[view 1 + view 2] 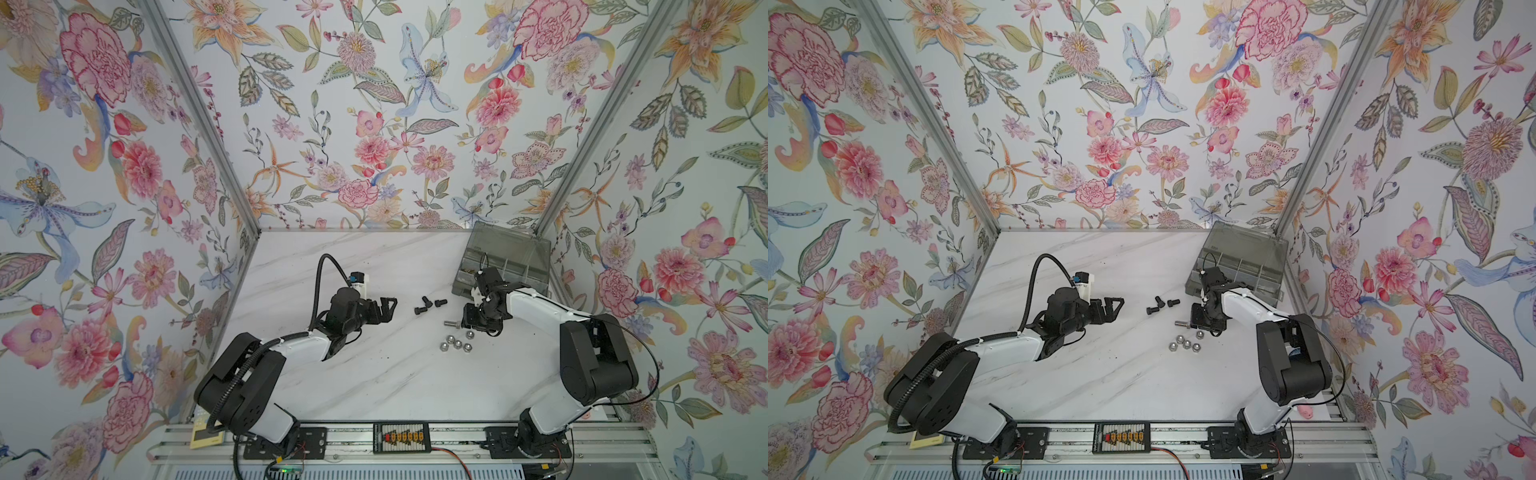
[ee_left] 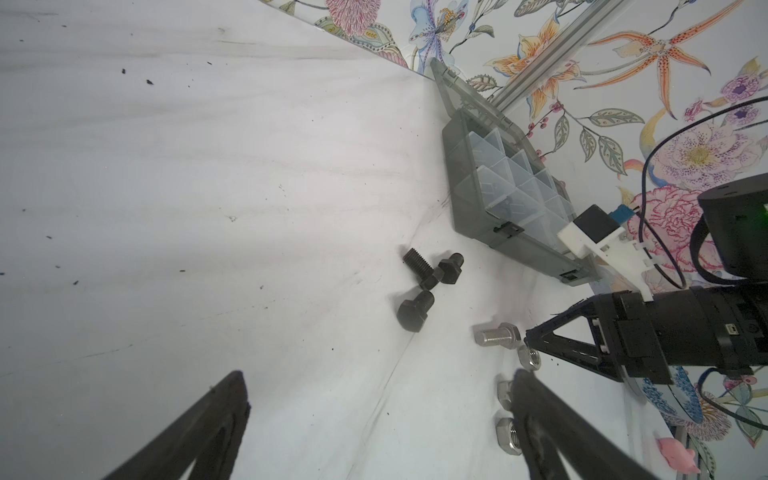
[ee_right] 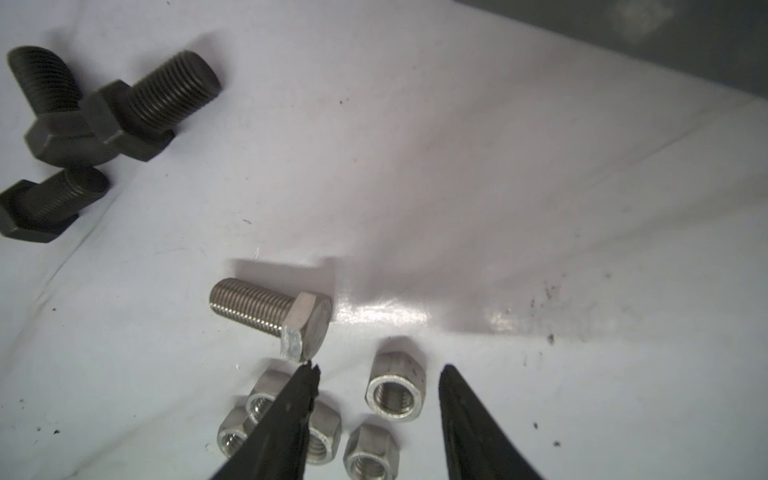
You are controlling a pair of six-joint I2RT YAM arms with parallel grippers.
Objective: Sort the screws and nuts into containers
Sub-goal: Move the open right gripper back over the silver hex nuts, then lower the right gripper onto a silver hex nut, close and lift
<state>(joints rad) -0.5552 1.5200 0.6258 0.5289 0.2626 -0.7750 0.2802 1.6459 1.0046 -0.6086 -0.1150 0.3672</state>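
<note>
The surface (image 1: 374, 386) is a white marbled sheet bounded by patterned walls on the left, far and right sides and by an aluminium rail along the near edge. The left half and the near centre of the surface are open; all loose parts lie in a small cluster right of centre. The organiser box (image 1: 505, 266) stands in the far right corner, its lid raised against the far wall, its near left edge partly covered by the right arm. Three black screws (image 1: 428, 305) lie in a tight group, two of them touching, at mid-depth between the two hands. One silver screw (image 1: 450, 323) lies on its side just to the near right of them, its head toward the right hand. Five silver nuts (image 1: 456, 343) are visible in both top views: four clustered together and one set slightly apart to the far right. The compartments of the box seen in the left wrist view appear empty; small brass-coloured items show in the far left compartment (image 1: 471, 271) in a top view, their kind not discernible. The left hand (image 1: 390, 308) hangs above the surface left of the black screws, jaws spread, grasping nothing. The right hand (image 3: 376, 368) is low over the nuts, fingers parted and released; the separate nut (image 3: 395, 385) lies between the fingertips, untouched by either.
</note>
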